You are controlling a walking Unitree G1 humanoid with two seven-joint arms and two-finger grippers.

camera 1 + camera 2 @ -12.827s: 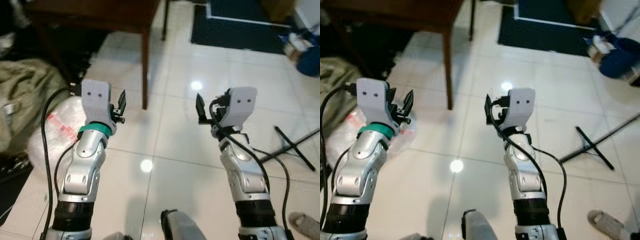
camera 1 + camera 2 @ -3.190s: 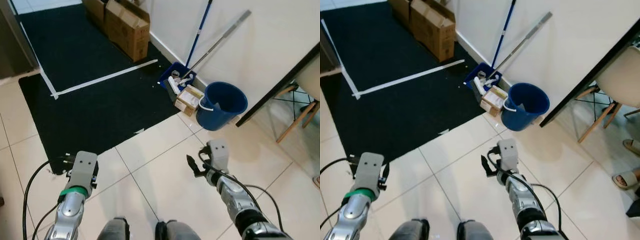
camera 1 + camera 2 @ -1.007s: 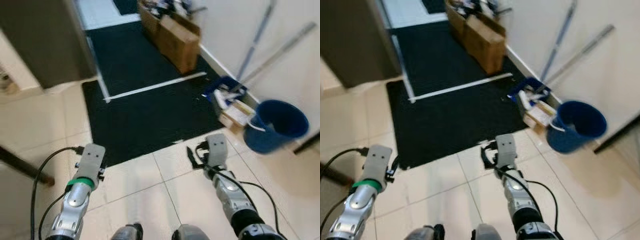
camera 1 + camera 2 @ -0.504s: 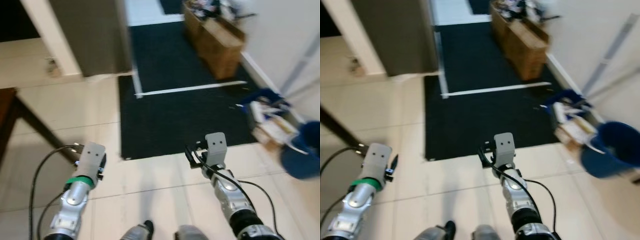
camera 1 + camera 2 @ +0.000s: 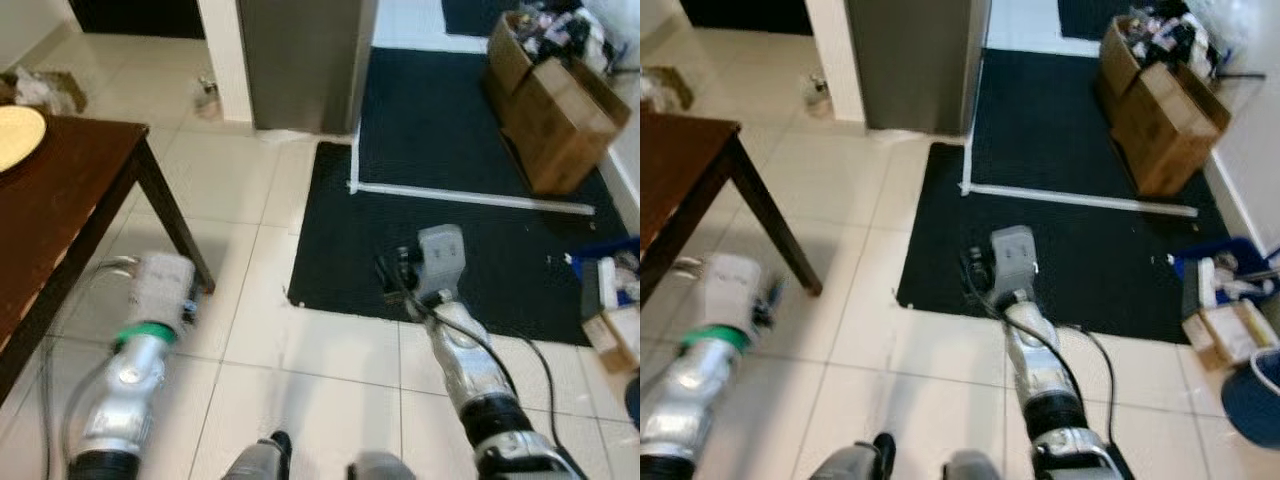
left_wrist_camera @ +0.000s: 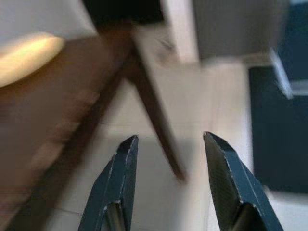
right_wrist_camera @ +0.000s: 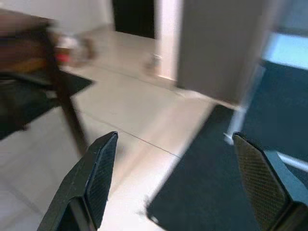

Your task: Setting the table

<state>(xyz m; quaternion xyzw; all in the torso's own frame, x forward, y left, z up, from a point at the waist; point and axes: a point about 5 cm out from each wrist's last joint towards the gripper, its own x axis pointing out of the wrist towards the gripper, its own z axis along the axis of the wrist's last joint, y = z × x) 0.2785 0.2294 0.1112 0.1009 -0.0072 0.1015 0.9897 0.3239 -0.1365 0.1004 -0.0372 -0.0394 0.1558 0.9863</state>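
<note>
To your left stands the table (image 5: 70,190), a plate (image 5: 18,132) on it; the mat (image 5: 450,200) lies ahead, boxes (image 5: 555,110) far right.

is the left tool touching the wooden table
Apart. The left wrist view shows the open left tool empty, with tiled floor between it and the wooden table.

- The left arm (image 5: 140,340) is smeared by motion blur, and the fingers of the left gripper (image 6: 168,180) cannot be made out in the head views.
- The dark wooden table (image 5: 60,200) is cut off by the picture's left edge; its top is blurred in the left wrist view.
- A pale round plate (image 5: 15,135) is cropped at the edge.
- The contents of the cardboard boxes (image 5: 1155,100) are too blurred to identify.
- A blue bucket (image 5: 1255,400) is cut off at the right edge.
</note>
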